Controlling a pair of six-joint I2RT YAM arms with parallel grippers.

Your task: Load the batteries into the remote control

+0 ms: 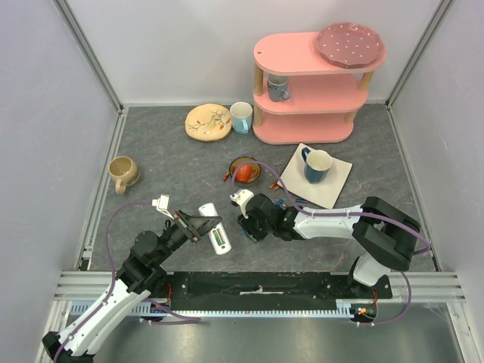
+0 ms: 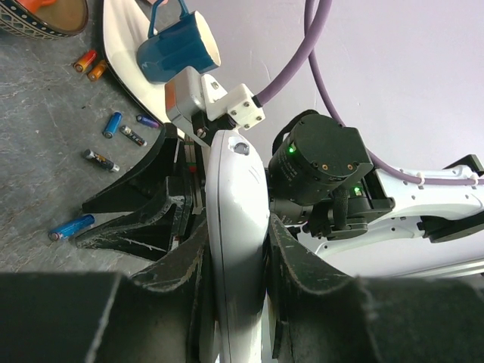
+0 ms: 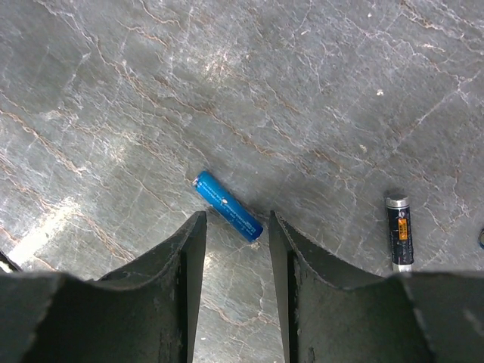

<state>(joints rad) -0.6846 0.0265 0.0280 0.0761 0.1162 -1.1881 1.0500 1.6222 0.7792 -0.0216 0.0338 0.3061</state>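
Observation:
My left gripper point(image 1: 200, 225) is shut on the remote control point(image 1: 217, 237), a slim white bar that shows a green strip in its slot. In the left wrist view the remote control point(image 2: 238, 219) stands pinched between both black fingers. My right gripper point(image 1: 248, 229) hangs low over the table just right of the remote. In the right wrist view, the right gripper point(image 3: 236, 219) is open and a blue battery point(image 3: 227, 205) lies slantwise on the table just past its fingertips. A dark battery point(image 3: 399, 232) lies to the right. Several other batteries point(image 2: 112, 123) lie scattered on the grey table.
A patterned bowl point(image 1: 244, 171) and a blue mug point(image 1: 318, 165) on a white square plate stand just behind the right arm. A tan mug point(image 1: 121, 172) is at the left. A plate point(image 1: 208, 122), a cup point(image 1: 241, 116) and a pink shelf point(image 1: 310, 83) stand at the back.

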